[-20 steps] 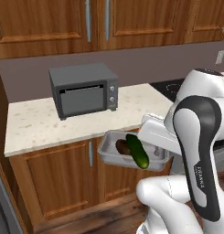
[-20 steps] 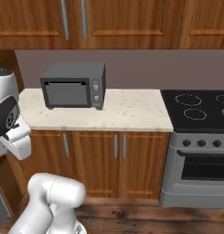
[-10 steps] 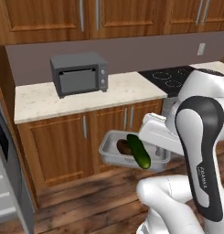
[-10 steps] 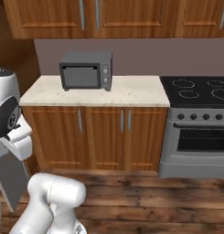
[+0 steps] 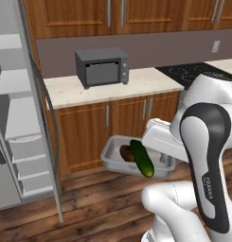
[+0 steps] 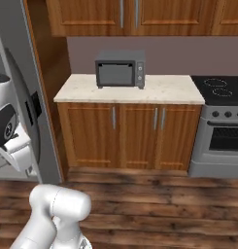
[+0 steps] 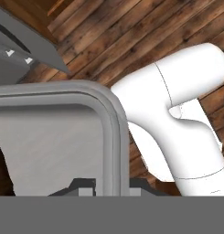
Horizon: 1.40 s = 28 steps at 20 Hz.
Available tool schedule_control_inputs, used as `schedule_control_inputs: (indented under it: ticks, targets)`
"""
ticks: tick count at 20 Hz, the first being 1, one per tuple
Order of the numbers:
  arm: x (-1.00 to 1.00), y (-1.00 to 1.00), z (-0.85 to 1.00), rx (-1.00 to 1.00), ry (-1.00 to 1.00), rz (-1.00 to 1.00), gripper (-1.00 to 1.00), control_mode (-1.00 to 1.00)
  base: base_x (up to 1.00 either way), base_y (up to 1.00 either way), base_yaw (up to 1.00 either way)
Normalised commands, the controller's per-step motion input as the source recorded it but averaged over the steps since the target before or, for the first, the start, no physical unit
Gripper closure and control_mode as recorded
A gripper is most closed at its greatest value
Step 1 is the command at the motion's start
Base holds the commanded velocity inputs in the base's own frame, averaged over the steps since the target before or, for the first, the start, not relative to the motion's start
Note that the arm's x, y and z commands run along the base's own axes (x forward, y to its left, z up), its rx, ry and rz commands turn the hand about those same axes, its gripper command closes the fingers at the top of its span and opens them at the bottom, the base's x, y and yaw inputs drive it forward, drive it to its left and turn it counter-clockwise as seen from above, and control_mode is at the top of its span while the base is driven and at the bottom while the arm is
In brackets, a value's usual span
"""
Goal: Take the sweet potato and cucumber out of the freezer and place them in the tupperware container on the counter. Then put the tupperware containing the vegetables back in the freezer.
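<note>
The whole scene shifts as the base backs away and turns left: the counter (image 5: 136, 85) and microwave (image 5: 102, 67) recede, wooden floor (image 5: 98, 203) appears, and the open freezer (image 5: 18, 127) comes into the left base view's left side

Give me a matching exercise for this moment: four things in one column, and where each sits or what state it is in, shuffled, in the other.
Things:
1. cucumber
2. microwave
3. freezer
4. container

Places or states:
A. on the counter, door closed
B. door open, white shelves showing
C. held in the air in front of the cabinets, over the wooden floor
D. lying in the container beside the sweet potato

Pairs: 1-D, 2-A, 3-B, 4-C
</note>
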Motion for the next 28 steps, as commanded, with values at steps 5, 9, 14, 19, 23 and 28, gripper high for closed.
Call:
schedule_control_inputs:
  ticks: [5,9,14,19,23,28]
  targets:
    - [0.0,0.0,0.0,0.0,0.0,0.0,1.0,1.0,-0.28,1.0,0.0]
    - [0.0,0.0,0.0,0.0,0.0,0.0,1.0,1.0,-0.53,1.0,0.0]
    - [0.0,0.0,0.0,0.0,0.0,0.0,1.0,1.0,-0.49,1.0,0.0]
    - [0.0,0.0,0.0,0.0,0.0,0.0,1.0,1.0,-0.04,1.0,0.0]
    - [0.0,0.0,0.0,0.0,0.0,0.0,1.0,1.0,0.0,1.0,-0.02]
    - [0.0,0.0,0.0,0.0,0.0,0.0,1.0,1.0,0.2,1.0,-0.03]
